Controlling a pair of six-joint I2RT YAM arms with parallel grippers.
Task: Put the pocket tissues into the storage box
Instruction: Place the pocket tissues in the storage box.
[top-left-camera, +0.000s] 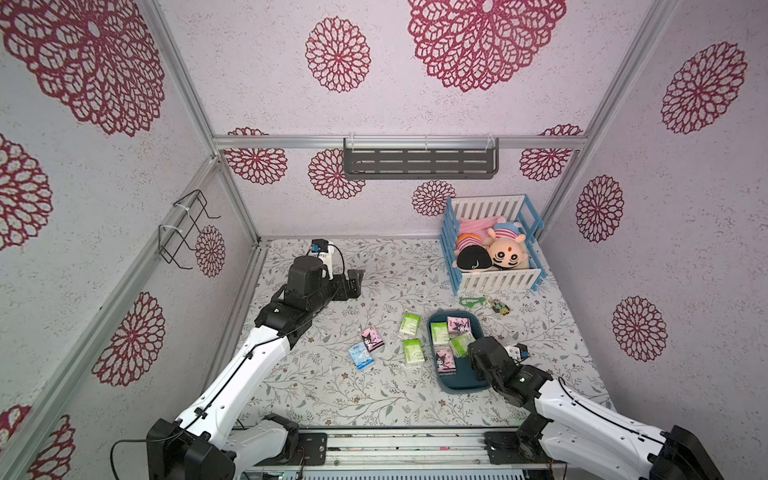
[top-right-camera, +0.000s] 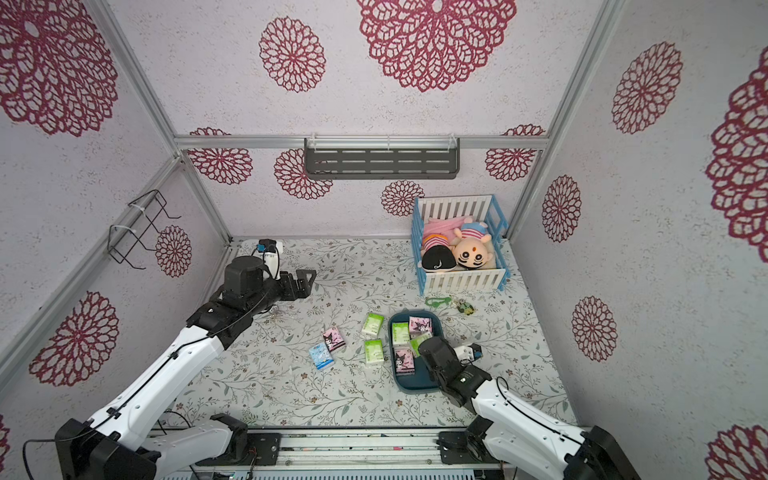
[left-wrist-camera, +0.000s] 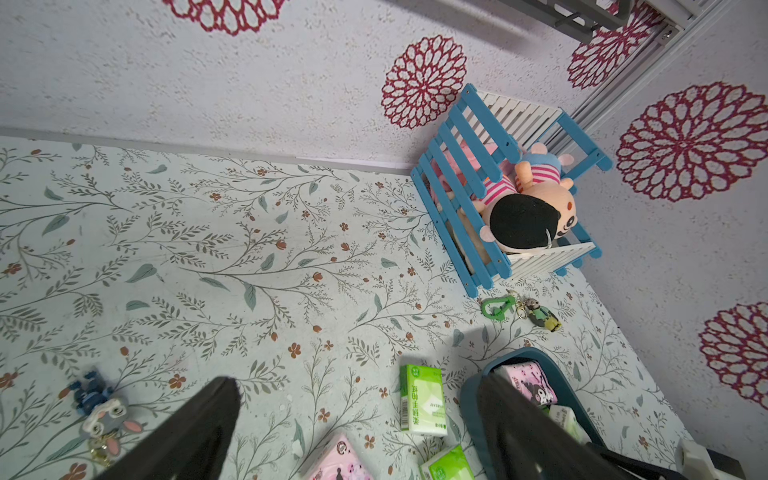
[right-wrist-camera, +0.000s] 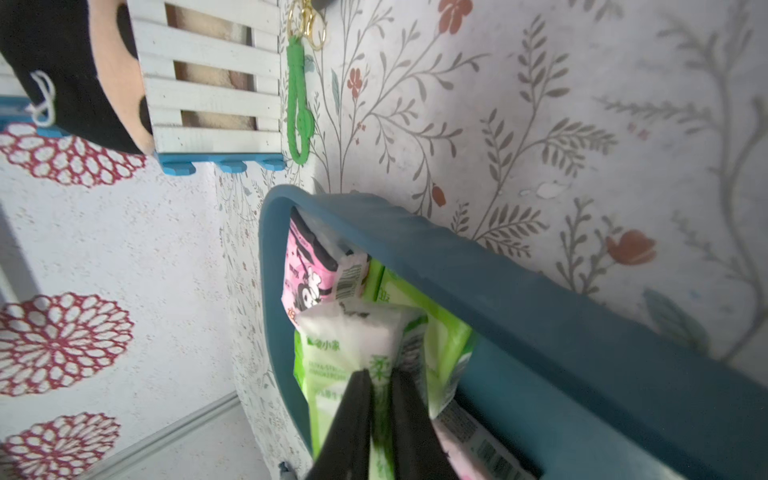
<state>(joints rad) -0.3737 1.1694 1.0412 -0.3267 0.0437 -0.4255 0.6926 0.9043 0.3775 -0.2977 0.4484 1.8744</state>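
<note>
The teal storage box (top-left-camera: 462, 388) (top-right-camera: 417, 386) lies right of centre and holds several pocket tissues, among them pink packs (top-left-camera: 458, 325) (top-left-camera: 444, 360) and a green one (top-left-camera: 439, 332). In the right wrist view my right gripper (right-wrist-camera: 380, 374) reaches inside the box (right-wrist-camera: 498, 282) and is shut on a crumpled green pack (right-wrist-camera: 357, 340). From above the right wrist (top-left-camera: 488, 359) hides those fingers. Left of the box, two green packs (top-left-camera: 409, 324) (top-left-camera: 413, 352), a pink pack (top-left-camera: 372, 339) and a light blue pack (top-left-camera: 361, 356) lie on the table. My left gripper (top-left-camera: 353, 282) (left-wrist-camera: 357, 382) hangs open at the back left, holding nothing.
A blue-and-white toy crib (top-left-camera: 494, 282) with plush dolls stands at the back right. In front of it lie a green keychain (top-left-camera: 471, 302) and a small figurine (top-left-camera: 500, 307). A rabbit keychain (left-wrist-camera: 104, 415) lies near my left gripper. A grey shelf (top-left-camera: 419, 162) hangs on the back wall.
</note>
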